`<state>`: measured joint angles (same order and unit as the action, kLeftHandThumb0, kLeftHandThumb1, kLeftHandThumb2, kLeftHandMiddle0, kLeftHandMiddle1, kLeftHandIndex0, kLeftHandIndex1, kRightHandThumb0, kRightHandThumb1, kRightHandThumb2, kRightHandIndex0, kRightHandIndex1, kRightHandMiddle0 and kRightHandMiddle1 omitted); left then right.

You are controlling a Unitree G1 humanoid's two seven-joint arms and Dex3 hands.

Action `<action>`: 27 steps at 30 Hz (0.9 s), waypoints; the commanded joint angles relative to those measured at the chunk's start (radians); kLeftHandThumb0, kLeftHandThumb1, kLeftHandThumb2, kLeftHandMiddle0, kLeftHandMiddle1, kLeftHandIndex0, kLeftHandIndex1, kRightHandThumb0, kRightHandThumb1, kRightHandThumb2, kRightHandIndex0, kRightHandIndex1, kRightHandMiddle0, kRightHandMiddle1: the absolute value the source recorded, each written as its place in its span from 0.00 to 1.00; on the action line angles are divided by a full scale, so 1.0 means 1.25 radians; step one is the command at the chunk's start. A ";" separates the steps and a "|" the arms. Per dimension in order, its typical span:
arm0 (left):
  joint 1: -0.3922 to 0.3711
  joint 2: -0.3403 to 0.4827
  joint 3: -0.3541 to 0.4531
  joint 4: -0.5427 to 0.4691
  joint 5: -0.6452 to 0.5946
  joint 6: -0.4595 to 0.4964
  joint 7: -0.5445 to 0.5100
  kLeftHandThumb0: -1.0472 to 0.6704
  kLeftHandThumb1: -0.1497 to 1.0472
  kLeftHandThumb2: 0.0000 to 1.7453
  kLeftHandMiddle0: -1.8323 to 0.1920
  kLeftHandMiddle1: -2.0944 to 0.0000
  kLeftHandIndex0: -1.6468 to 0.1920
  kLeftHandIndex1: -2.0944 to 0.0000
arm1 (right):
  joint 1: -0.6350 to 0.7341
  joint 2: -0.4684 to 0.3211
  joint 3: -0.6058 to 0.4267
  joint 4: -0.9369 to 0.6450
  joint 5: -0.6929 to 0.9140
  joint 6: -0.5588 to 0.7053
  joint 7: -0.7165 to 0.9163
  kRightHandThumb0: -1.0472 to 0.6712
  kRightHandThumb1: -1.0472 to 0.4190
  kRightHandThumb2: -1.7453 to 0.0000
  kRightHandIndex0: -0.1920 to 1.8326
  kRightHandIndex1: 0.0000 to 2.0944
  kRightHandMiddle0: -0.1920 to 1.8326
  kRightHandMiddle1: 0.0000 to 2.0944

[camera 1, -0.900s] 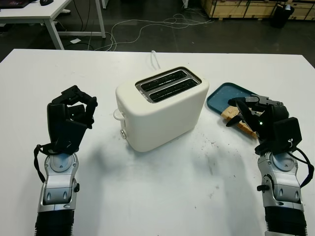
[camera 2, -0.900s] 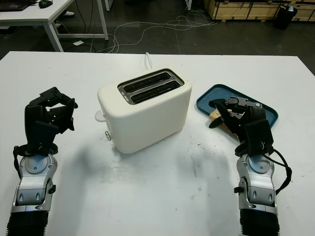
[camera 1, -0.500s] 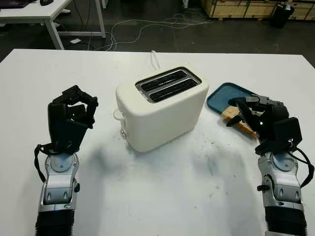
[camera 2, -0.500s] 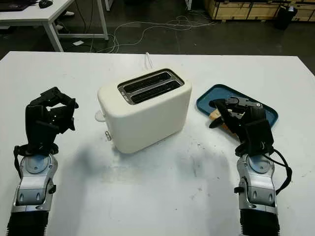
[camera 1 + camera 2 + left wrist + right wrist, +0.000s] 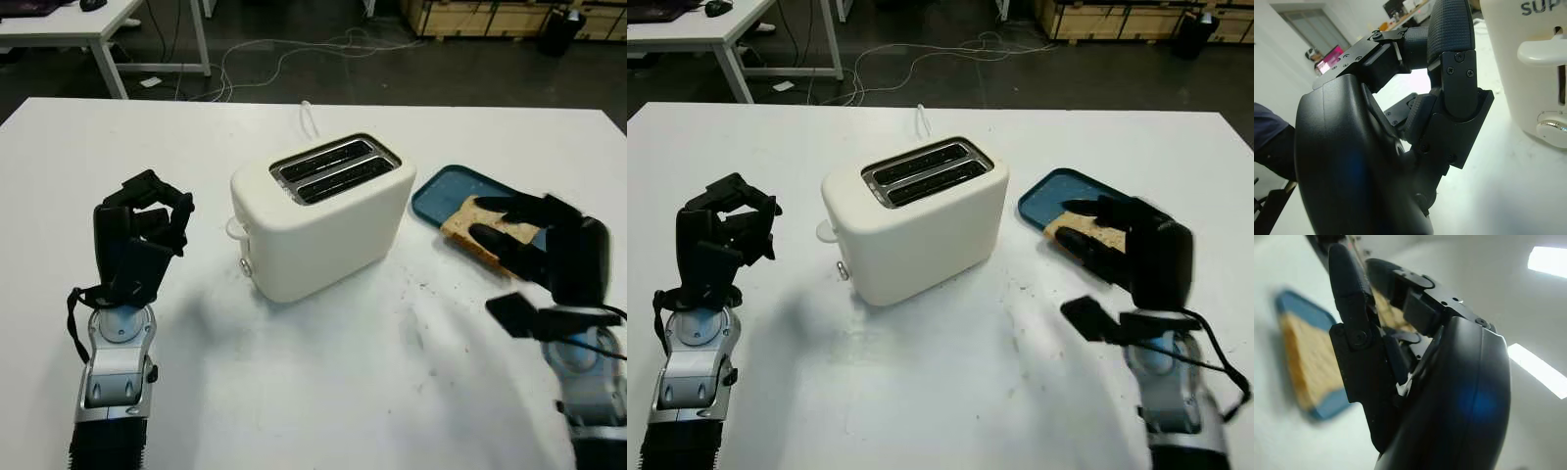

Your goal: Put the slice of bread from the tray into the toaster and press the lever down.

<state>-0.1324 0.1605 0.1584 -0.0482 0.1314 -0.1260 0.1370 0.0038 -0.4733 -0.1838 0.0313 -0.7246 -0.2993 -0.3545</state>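
A slice of bread (image 5: pixel 466 221) lies on the blue tray (image 5: pixel 439 192) to the right of the cream toaster (image 5: pixel 323 220). The toaster's two slots (image 5: pixel 335 168) hold nothing, and its lever (image 5: pixel 235 228) stands up on the left end. My right hand (image 5: pixel 493 257) is open just above the tray's near side, its fingers (image 5: pixel 509 209) stretched over the bread and its thumb lower down; it holds nothing. The right wrist view has the bread (image 5: pixel 1303 357) beyond the fingers. My left hand (image 5: pixel 162 211) hangs curled and holding nothing to the left of the toaster, facing the lever (image 5: pixel 1542 49).
A white cord (image 5: pixel 309 117) runs from behind the toaster toward the table's far edge. Bare white tabletop (image 5: pixel 323 372) lies in front of the toaster. Beyond the table are dark floor with cables and another white table (image 5: pixel 69 20).
My right hand has uncurled from a curled pose into an open one and shifted slightly right and toward me, uncovering more of the bread. The left hand has not moved.
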 commanded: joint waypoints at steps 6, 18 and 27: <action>-0.003 0.005 -0.001 0.001 0.003 -0.012 -0.001 0.13 0.80 0.35 0.23 0.27 0.29 0.25 | -0.001 -0.049 0.069 -0.017 -0.169 0.203 0.076 0.08 0.09 0.93 0.10 0.16 0.15 0.01; -0.005 0.007 0.001 0.002 -0.003 -0.015 -0.009 0.14 0.80 0.34 0.23 0.27 0.29 0.25 | -0.050 -0.109 0.137 0.066 -0.149 0.289 0.175 0.04 0.09 0.99 0.09 0.00 0.09 0.00; -0.008 0.005 -0.002 0.002 0.001 -0.013 -0.007 0.14 0.80 0.34 0.23 0.28 0.29 0.26 | -0.101 -0.139 0.178 0.154 -0.136 0.272 0.171 0.05 0.09 0.98 0.09 0.00 0.09 0.00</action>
<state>-0.1325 0.1616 0.1585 -0.0480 0.1289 -0.1266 0.1292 -0.1012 -0.6291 0.0289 0.2106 -0.9154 0.0490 -0.1402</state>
